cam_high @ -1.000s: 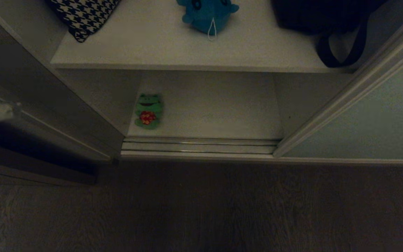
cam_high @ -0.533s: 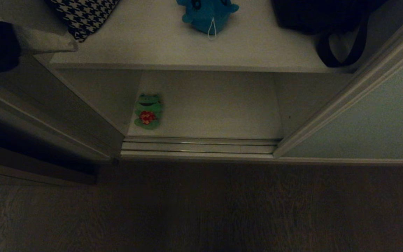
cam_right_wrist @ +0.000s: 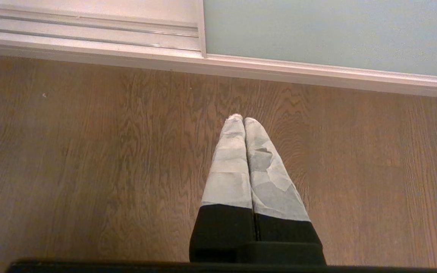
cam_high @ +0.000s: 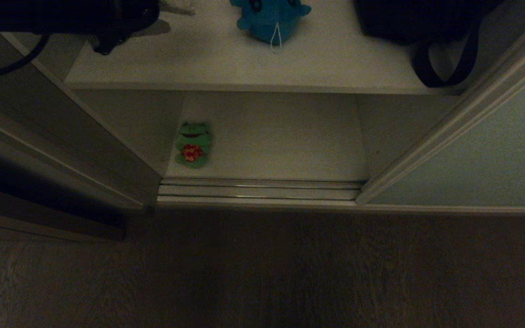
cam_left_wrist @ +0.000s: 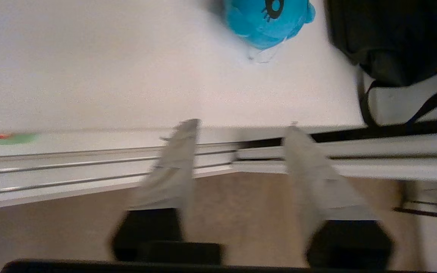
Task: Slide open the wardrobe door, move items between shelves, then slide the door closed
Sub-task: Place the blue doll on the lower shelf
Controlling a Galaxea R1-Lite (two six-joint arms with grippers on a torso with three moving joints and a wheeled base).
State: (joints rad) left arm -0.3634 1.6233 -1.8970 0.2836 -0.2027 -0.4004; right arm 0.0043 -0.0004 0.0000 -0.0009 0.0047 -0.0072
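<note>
Fingers of the left gripper stand apart and empty above the upper shelf, likely lined up for the blue toy, while the right gripper hangs closed over the floor.

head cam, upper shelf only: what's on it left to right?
Left gripper reaching in over the upper shelf → teal-blue plush toy → black strapped bag.
</note>
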